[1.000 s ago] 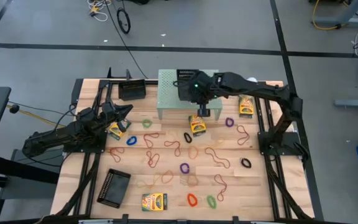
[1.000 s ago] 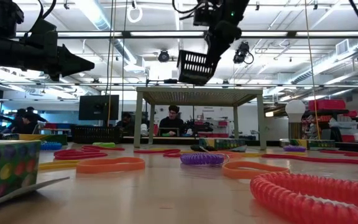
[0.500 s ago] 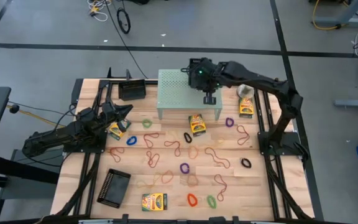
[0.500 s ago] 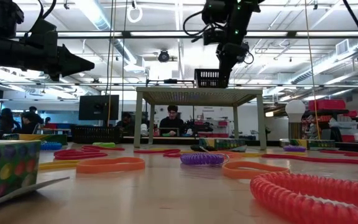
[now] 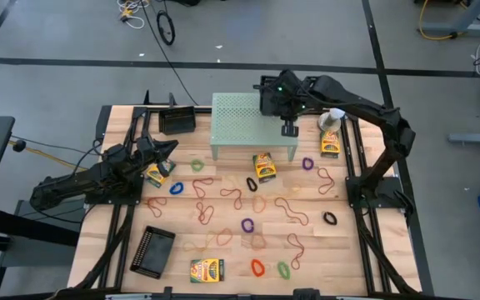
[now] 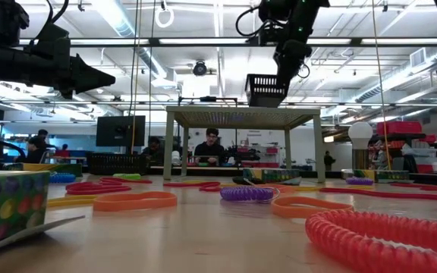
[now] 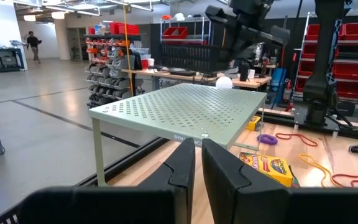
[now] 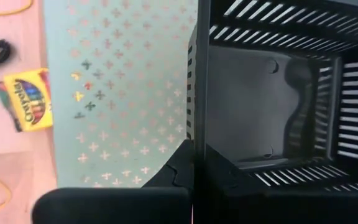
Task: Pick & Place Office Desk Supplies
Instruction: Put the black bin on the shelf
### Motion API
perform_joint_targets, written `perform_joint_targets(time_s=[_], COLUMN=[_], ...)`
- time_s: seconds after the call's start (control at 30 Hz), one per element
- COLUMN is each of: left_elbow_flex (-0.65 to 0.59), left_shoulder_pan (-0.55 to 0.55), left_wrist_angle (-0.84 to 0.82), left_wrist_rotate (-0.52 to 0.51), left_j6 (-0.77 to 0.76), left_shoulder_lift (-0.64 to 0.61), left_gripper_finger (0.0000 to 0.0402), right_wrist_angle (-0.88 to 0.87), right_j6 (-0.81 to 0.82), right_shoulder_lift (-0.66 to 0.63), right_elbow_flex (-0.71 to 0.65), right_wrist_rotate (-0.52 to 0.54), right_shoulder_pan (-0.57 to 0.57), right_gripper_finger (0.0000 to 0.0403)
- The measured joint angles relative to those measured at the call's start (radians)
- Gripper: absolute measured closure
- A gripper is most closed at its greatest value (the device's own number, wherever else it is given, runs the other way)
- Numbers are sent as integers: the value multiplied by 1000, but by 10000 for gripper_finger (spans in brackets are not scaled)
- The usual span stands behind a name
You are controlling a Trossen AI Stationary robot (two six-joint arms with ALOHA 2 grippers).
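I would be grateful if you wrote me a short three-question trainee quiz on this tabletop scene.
1. True or false: the right hand is shut on the wall of a black slotted basket.
2. Multiple choice: that basket hangs above A) the pale green perforated stand, B) the bare floor, C) the left arm.
3. In a few words: where is the left hand, and does it hold anything?

Key
1. True.
2. A.
3. It waits at the table's left side, near a crayon box, shut and holding nothing.
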Motion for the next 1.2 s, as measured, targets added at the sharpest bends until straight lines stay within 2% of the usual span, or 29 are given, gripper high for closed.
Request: perform_joint_targets(time_s=[0.3, 1.2], left_elbow_flex=[0, 0], left_shoulder_pan=[0, 0], left_wrist_angle=[0, 0], left_wrist_rotate=[0, 0], left_j6=[0, 0], left_shoulder_lift=[0, 0], left_gripper_finger=[364, 364], right_wrist_angle=[18, 32], right_j6=[-11, -26], right_shoulder_lift=[-6, 0], right_elbow_flex=[-1, -17], right_wrist_rotate=[-44, -65], right_shoulder_pan=[-24, -21], right_gripper_finger=[396, 396])
